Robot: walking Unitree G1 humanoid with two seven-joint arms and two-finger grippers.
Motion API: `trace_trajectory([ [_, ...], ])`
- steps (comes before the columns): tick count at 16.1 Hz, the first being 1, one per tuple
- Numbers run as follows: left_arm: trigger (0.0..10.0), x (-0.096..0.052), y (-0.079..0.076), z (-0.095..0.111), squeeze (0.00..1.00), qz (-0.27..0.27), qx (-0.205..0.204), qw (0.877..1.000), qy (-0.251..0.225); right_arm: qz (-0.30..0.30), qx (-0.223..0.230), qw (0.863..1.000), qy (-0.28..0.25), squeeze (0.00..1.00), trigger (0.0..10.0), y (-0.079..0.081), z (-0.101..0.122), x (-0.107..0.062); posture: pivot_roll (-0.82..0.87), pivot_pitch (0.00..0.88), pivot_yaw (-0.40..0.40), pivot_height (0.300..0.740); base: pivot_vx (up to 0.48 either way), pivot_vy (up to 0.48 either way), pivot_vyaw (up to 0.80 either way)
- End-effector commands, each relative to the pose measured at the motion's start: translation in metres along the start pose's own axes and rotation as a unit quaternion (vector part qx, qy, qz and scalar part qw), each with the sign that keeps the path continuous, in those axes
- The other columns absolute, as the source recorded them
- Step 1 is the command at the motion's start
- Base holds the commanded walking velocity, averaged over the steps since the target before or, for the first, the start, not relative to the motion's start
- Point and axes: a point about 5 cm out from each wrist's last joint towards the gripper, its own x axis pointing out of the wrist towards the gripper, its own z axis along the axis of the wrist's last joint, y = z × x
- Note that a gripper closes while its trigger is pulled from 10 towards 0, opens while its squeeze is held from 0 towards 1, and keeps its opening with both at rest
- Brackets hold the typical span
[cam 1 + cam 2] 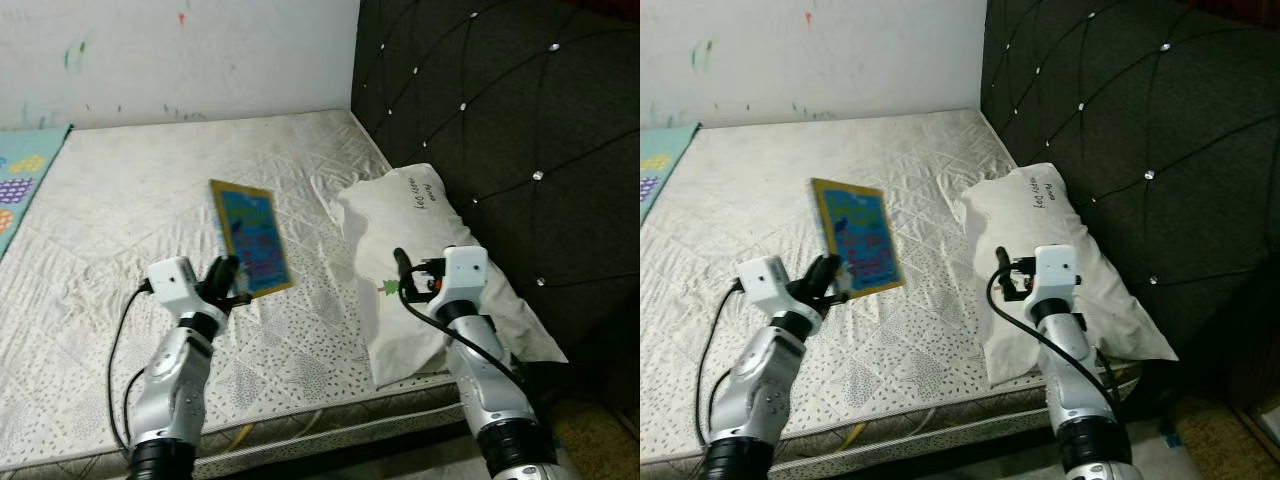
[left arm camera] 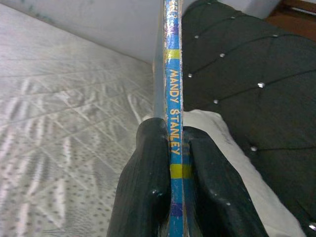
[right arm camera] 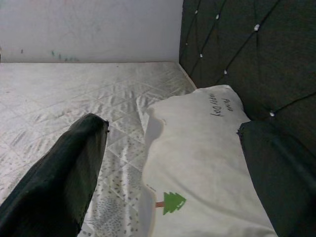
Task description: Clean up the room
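A thin blue picture book [image 1: 250, 237] with a yellow border is held up over the white mattress [image 1: 120, 210]. My left gripper [image 1: 230, 276] is shut on the lower part of its left edge; in the left wrist view both black fingers [image 2: 148, 192] clamp the spine [image 2: 174, 89], which reads "Mandy Stanley". My right gripper [image 1: 408, 275] hovers open above the near end of a white pillow [image 1: 420, 215]. In the right wrist view its fingers [image 3: 59, 182] stand wide apart over the pillow [image 3: 202, 163], with nothing between them.
A dark tufted headboard [image 1: 500, 130] stands on the right, behind the pillow. A white wall [image 1: 170, 50] closes off the far side of the bed. A colourful mat [image 1: 20, 185] lies at the far left. The mattress's front edge [image 1: 300, 420] runs just before me.
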Motion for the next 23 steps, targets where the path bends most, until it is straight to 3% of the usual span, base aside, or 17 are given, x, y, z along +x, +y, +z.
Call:
trace_trajectory([
  [1, 10.0, 0.003, -0.004, 0.016, 0.00, -0.017, 0.008, 0.999, -0.035, -0.001, 0.001, 1.000, -0.006, 0.00, 10.0, 0.002, 0.003, 0.002, -0.10, 0.000, -0.003, 0.740, 0.000, 0.000, 0.00],
  [9, 10.0, 0.002, -0.004, 0.013, 0.00, -0.018, 0.001, 0.999, -0.028, 0.003, -0.012, 1.000, -0.009, 0.00, 10.0, 0.003, 0.003, 0.000, -0.10, 0.000, -0.004, 0.740, 0.000, 0.000, 0.44],
  [15, 10.0, 0.002, 0.010, 0.000, 0.00, 0.004, -0.029, 0.998, 0.052, -0.004, -0.013, 1.000, -0.007, 0.00, 10.0, -0.005, 0.003, -0.009, -0.12, 0.039, -0.016, 0.740, 0.000, 0.000, 0.00],
  [18, 10.0, -0.002, 0.011, -0.002, 0.00, 0.002, -0.036, 0.997, 0.063, -0.003, -0.009, 1.000, -0.003, 0.00, 10.0, -0.010, 0.006, -0.018, -0.14, 0.091, -0.036, 0.740, 0.000, 0.000, 0.00],
  [23, 10.0, -0.022, 0.024, -0.006, 0.00, 0.041, -0.052, 0.995, 0.072, 0.021, 0.022, 0.999, 0.026, 0.00, 10.0, 0.000, -0.001, -0.034, -0.13, 0.143, -0.043, 0.740, 0.000, 0.000, 0.00],
])
